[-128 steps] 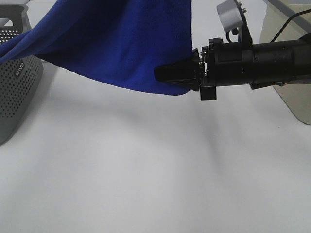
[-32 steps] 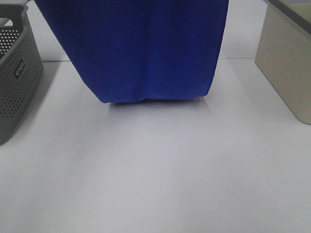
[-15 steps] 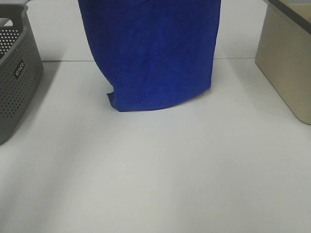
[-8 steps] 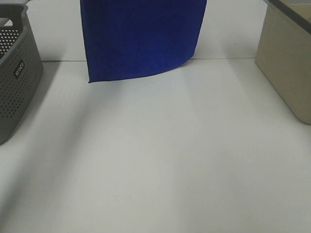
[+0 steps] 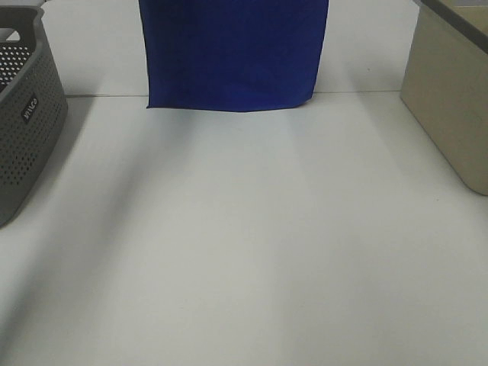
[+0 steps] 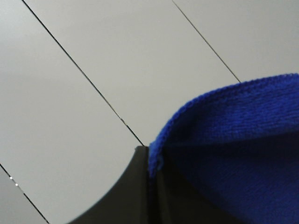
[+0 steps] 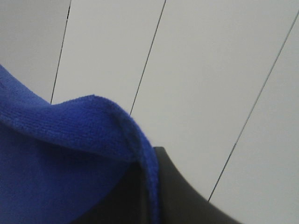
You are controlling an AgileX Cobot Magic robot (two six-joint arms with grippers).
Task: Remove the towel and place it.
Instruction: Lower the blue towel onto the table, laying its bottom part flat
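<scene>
A: Item one, the task's cloth. Where is it found?

B: The towel [image 5: 232, 57], royal blue and plush, is seen hanging flat as a sheet at the far end of the table [image 5: 244, 252]. Its upper part is cut off by the top of the high view. The lower hem is held level, about in line with the table's far edge. Whether the hem is touching the surface cannot be told.

A: Neighbouring items?

B: A grey perforated basket [image 5: 30, 130] is listed on the left side and a beige bin [image 5: 450, 107] on the right. The towel is placed between them, well apart from each.

A: Item two, the left claw.

B: The left gripper [image 6: 156, 196] is recorded as clamped tight. A stitched edge of the towel is pinched between its dark fingers, and the cloth is folded over to one side of them.

A: Item three, the right claw.

B: The right gripper [image 7: 149, 205] is likewise closed on the towel. A hemmed edge is caught between its fingers, with the fabric draped away to one side.

A: Background in the wrist views?

B: A pale panelled surface [image 6: 93, 70], crossed by thin dark seams, is noted behind both claws.
</scene>
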